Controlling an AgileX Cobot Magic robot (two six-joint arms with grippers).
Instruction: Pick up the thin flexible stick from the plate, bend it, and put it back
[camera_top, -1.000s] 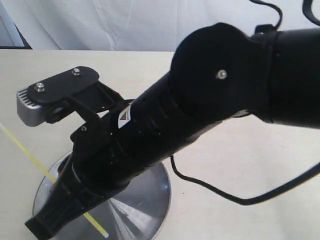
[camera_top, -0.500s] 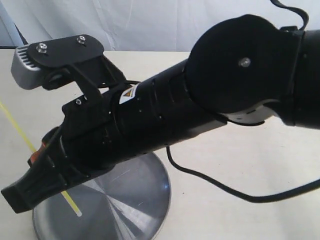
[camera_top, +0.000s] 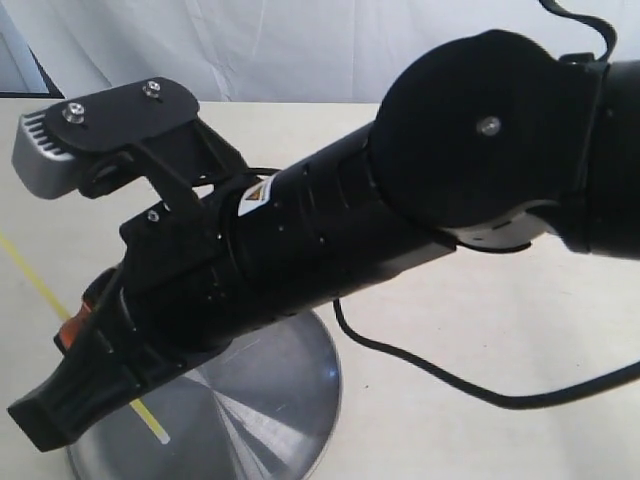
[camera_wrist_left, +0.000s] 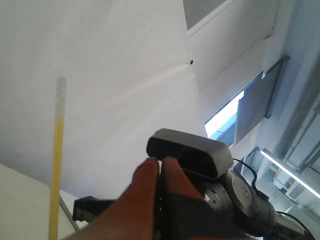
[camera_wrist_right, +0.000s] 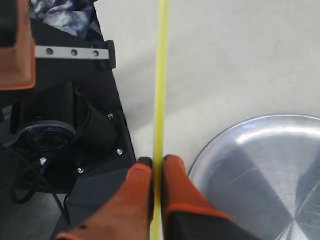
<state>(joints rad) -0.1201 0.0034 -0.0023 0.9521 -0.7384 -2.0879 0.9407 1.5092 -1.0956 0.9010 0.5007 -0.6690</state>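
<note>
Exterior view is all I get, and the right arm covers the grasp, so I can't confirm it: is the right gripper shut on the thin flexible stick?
Observer: Yes. In the right wrist view the right gripper is shut on the thin flexible stick.
Operator: Is the left gripper on it too?
Observer: No. The left wrist view shows the left gripper shut with nothing between its fingers, and the stick standing apart from it.
Operator: Is it bent yet?
Observer: Not that I can see. In the right wrist view the length running out beyond the right gripper is straight.
</note>
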